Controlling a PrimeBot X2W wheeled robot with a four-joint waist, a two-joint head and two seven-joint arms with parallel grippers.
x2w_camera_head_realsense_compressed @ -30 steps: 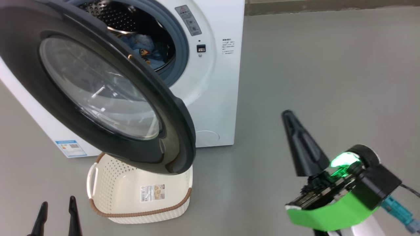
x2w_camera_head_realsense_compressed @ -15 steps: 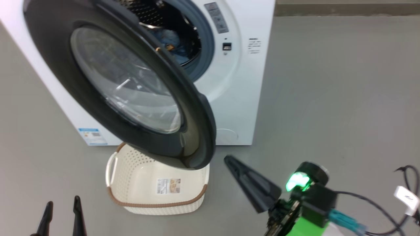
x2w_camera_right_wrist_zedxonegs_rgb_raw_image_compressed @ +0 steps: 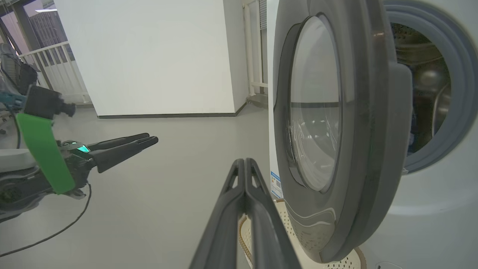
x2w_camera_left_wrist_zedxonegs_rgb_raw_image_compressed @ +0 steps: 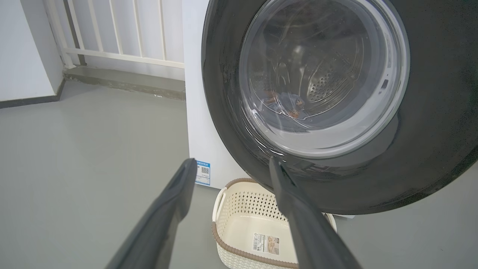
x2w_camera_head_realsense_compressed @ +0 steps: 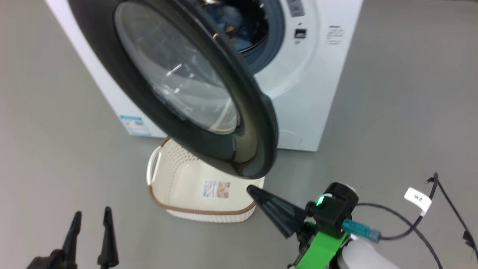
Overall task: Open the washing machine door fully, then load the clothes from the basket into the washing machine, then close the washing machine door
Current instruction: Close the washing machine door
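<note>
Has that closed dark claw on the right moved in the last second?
Yes. The right gripper swung left toward the basket; its tip now sits by the basket's right corner.

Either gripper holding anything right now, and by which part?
Nothing is held: the left gripper is open and empty, the right gripper shut on nothing.

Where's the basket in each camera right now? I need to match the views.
Head view: basket lower centre, under the bottom edge of the washing machine door.
Left wrist view: basket bottom centre, below the door.
Right wrist view: basket a sliver at the bottom, under the door.
Shared landmark: the blue sticker low on the washing machine.
</note>
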